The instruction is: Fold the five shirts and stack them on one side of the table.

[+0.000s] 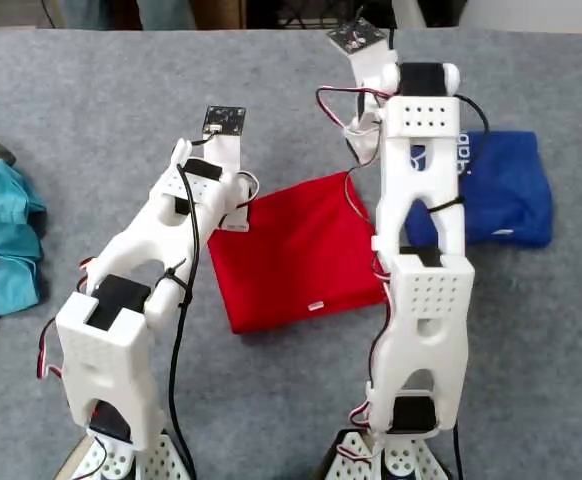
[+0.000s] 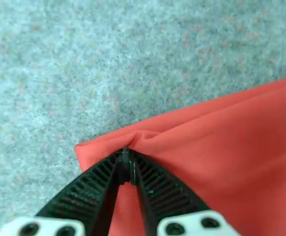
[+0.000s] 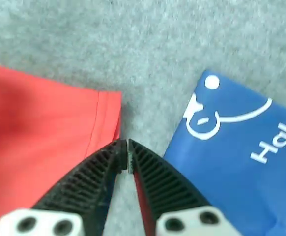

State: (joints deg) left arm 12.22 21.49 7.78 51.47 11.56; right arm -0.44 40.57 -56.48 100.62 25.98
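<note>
The red shirt [image 1: 296,255] lies folded mid-tabletop [image 1: 91,110] — left fingers [image 2: 99,182] pinch one corner, right fingers [image 3: 94,172] hover shut near another. A blue shirt [image 1: 506,195] sits just beside it; a teal pile [image 1: 6,235] lies well apart on its opposite side.

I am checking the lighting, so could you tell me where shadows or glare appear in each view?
High view: even light, faint shadows on the table, no glare. Left wrist view: thin shadow beneath the red shirt edge. Right wrist view: a darker patch on the red shirt, blue shirt evenly lit.
</note>
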